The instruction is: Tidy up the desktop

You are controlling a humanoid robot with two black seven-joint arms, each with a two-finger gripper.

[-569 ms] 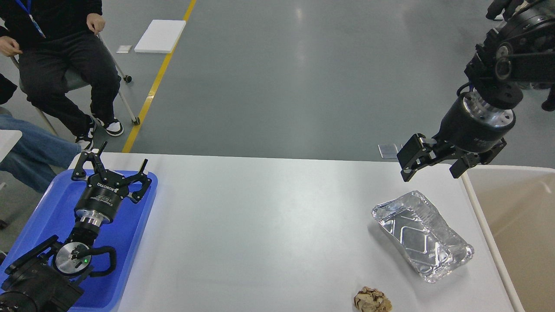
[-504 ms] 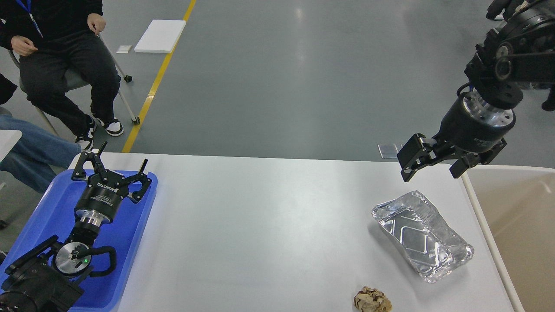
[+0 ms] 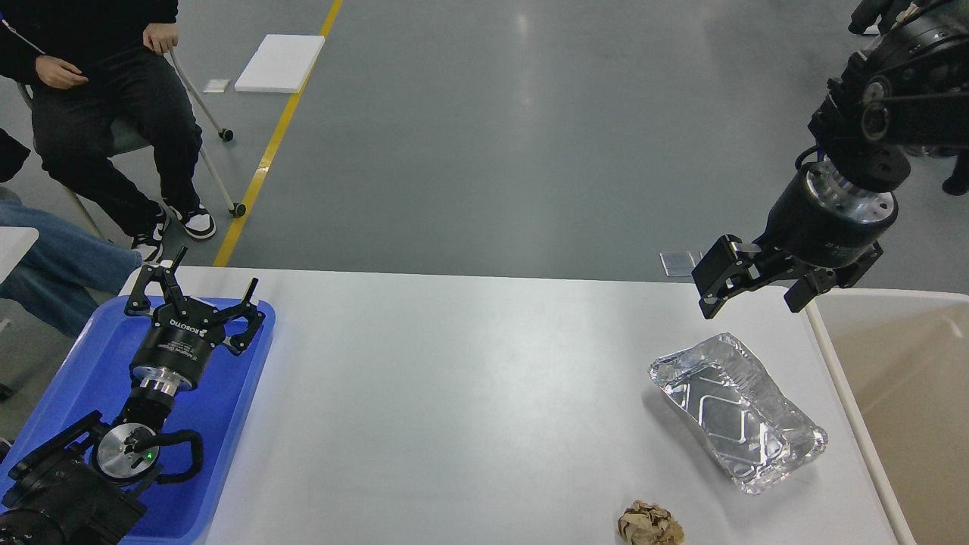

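The beige open-topped bin [image 3: 908, 393] is cut off by the right edge, and the crumpled brown paper ball [image 3: 651, 524] is partly cut by the bottom edge; the large matte white desktop [image 3: 454, 401] fills the middle and runs out of view below; the left gripper [image 3: 198, 291] hangs over the blue plastic tray [image 3: 91, 363], its fingers spread wide and empty; the right gripper [image 3: 757, 291] hovers above the crinkled silver foil container [image 3: 736, 412], its fingers wide apart, holding and touching nothing.
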